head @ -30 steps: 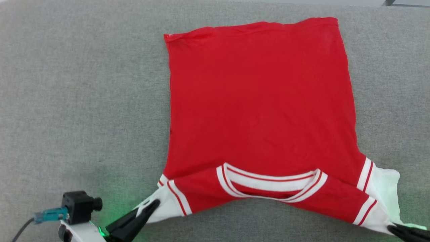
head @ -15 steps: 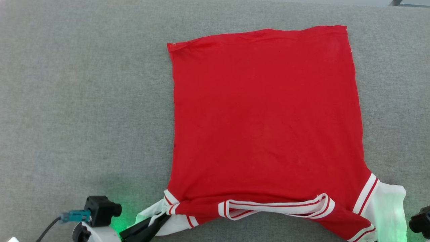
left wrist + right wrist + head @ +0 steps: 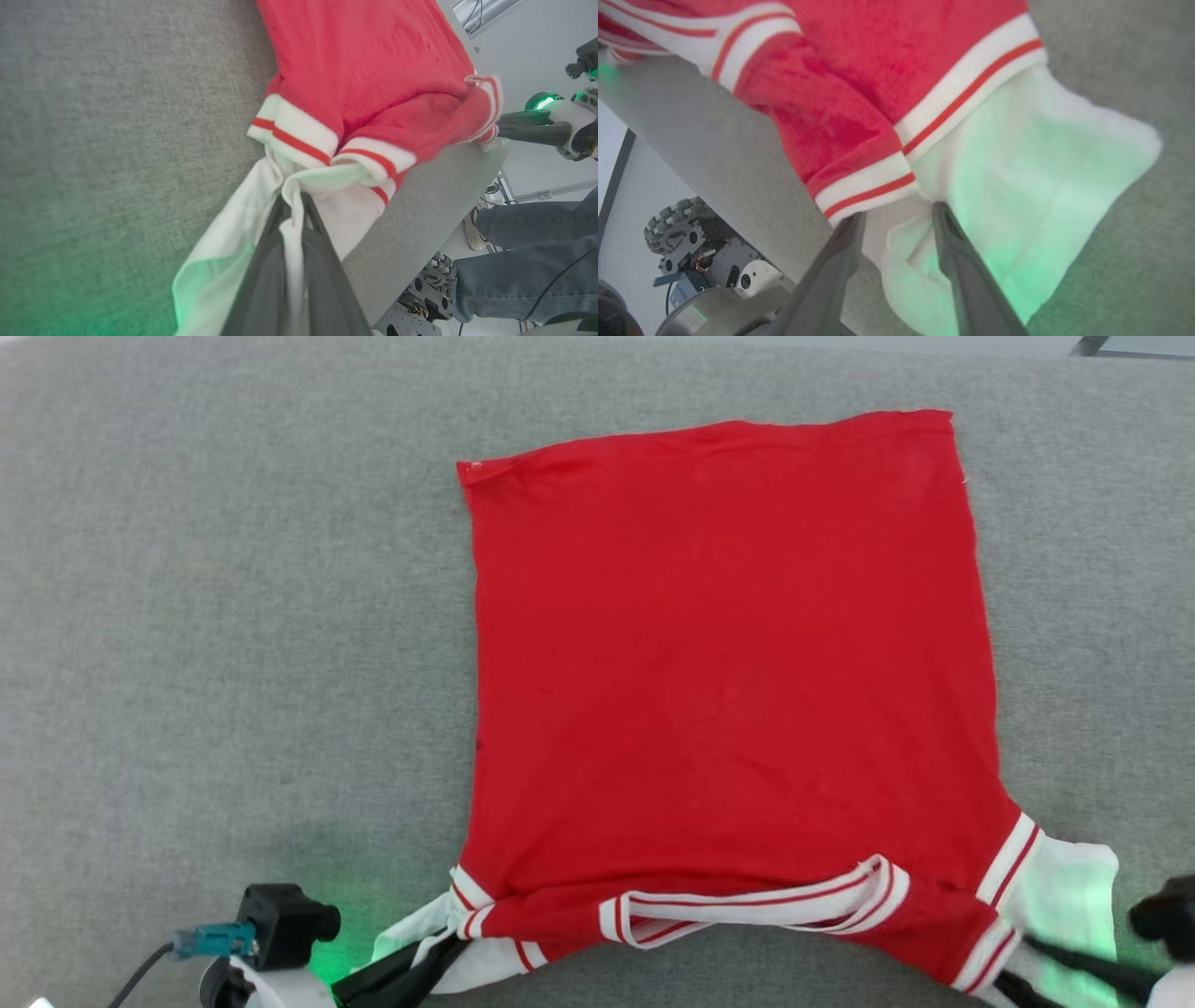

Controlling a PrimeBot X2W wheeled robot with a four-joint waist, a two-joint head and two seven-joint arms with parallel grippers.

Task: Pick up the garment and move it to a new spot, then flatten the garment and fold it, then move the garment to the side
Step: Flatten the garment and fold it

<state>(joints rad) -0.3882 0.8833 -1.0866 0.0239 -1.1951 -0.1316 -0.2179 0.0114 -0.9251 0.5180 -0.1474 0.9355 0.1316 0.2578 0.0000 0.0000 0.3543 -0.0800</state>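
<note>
The red garment (image 3: pixel 728 653) lies spread flat, white sleeves and striped collar bunched along its near edge.

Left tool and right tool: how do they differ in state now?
The left tool is shut, pinching the red jersey's bunched white sleeve; the right tool is open, fingers apart at the other white sleeve, which lies spread flat. Both point at the jersey from the table's near edge.

Head view looks steeply down; wrist views sit close; all share the garment (image 3: pixel 728 663).
</note>
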